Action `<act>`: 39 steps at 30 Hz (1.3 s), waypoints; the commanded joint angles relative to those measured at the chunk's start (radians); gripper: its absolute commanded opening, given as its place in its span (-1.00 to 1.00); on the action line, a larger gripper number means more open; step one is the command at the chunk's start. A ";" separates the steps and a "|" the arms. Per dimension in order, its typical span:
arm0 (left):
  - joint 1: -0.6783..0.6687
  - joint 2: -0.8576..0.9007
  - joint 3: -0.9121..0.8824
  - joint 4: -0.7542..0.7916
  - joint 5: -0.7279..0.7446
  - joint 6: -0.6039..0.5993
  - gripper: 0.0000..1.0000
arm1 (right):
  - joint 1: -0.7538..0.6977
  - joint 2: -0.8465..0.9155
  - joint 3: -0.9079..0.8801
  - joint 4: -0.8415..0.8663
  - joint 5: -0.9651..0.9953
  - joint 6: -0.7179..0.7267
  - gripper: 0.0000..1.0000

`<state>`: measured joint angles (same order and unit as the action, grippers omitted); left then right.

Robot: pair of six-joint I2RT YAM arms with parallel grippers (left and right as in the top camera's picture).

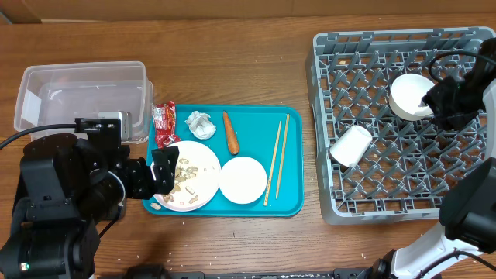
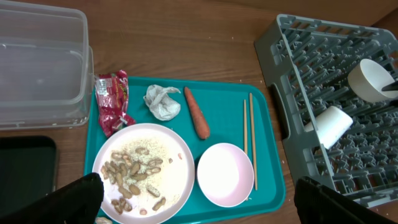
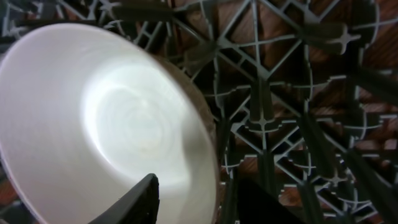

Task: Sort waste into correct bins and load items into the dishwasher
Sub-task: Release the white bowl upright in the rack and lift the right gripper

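Observation:
On the teal tray, a large white plate carries beige food scraps. Beside it lie a red wrapper, a crumpled tissue, a carrot, wooden chopsticks and a pinkish-white small bowl. My left gripper is open and empty at the plate's left edge; in the left wrist view its fingers straddle plate and small bowl. My right gripper is closing on the rim of a tilted white bowl in the grey dish rack; one finger is inside the bowl.
The clear tub stands at the back left. The black tray lies in front of it, hidden under my left arm in the overhead view. A white cup lies on its side in the rack. The teal tray sits between tub and rack.

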<state>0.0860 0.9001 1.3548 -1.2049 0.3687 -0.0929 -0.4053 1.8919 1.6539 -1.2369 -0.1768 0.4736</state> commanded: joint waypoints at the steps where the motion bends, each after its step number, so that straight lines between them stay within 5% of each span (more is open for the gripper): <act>1: 0.005 0.003 0.017 0.000 -0.006 0.026 1.00 | -0.001 0.006 -0.059 0.037 0.008 0.036 -0.30; 7: 0.005 0.003 0.017 0.000 -0.006 0.026 1.00 | 0.002 -0.015 0.000 0.024 0.114 -0.026 -0.92; 15: 0.005 0.003 0.017 0.000 -0.006 0.026 1.00 | 0.110 -0.192 0.076 0.014 0.468 -0.034 -0.92; 26: 0.005 0.003 0.017 0.001 -0.006 0.026 1.00 | 0.501 -0.208 0.052 0.103 1.299 0.063 -0.92; 39: 0.005 0.003 0.017 0.000 -0.006 0.026 1.00 | 0.536 0.037 0.051 0.027 1.430 0.058 -0.92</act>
<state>0.0860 0.9001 1.3548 -1.2053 0.3687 -0.0929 0.1314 1.9068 1.7061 -1.2003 1.1889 0.5194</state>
